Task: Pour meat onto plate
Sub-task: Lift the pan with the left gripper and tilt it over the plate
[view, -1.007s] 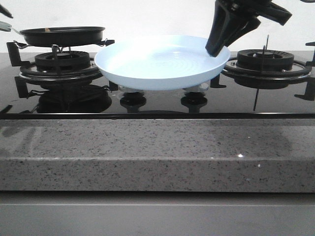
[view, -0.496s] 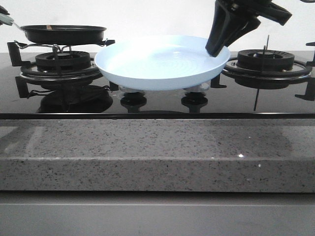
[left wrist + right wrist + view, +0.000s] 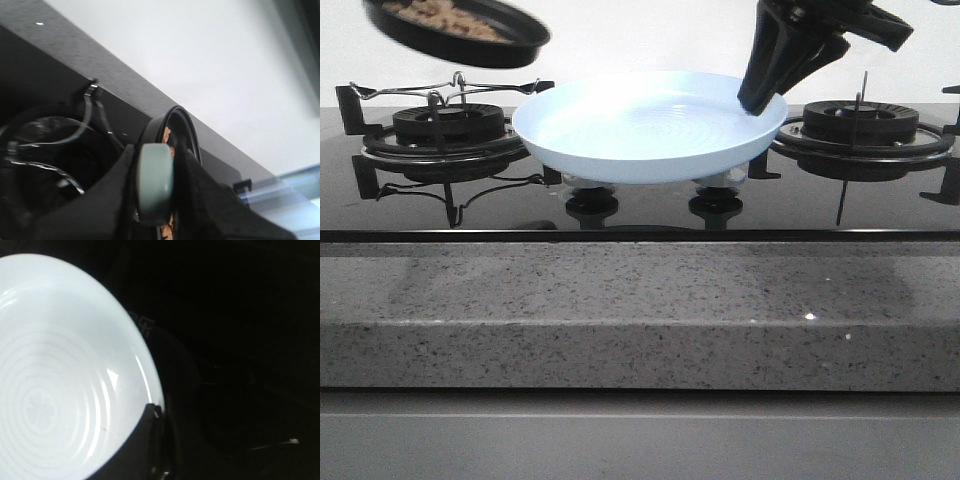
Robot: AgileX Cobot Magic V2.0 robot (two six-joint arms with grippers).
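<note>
Left gripper [image 3: 155,200] is clamping the grey handle [image 3: 155,182] of a black frying pan [image 3: 458,32], tilted above the burner, orange-brown meat pieces [image 3: 445,17] inside. Right gripper [image 3: 760,100] is pinching the round pale blue plate [image 3: 640,130] at its rim.

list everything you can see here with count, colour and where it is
frying pan: 1, black, lifted and tilted above the left burner
meat: heap of small orange-brown pieces, inside the pan
plate: 1, pale blue, centre of the stove between the burners, no meat on it
burners: 2, black, left and right of the plate
stove top: 1, glossy black
counter edge: 1, speckled grey, in front
left end effector: 1, black, shut on the pan's grey handle
right end effector: 1, black, gripping the plate's right rim
</note>
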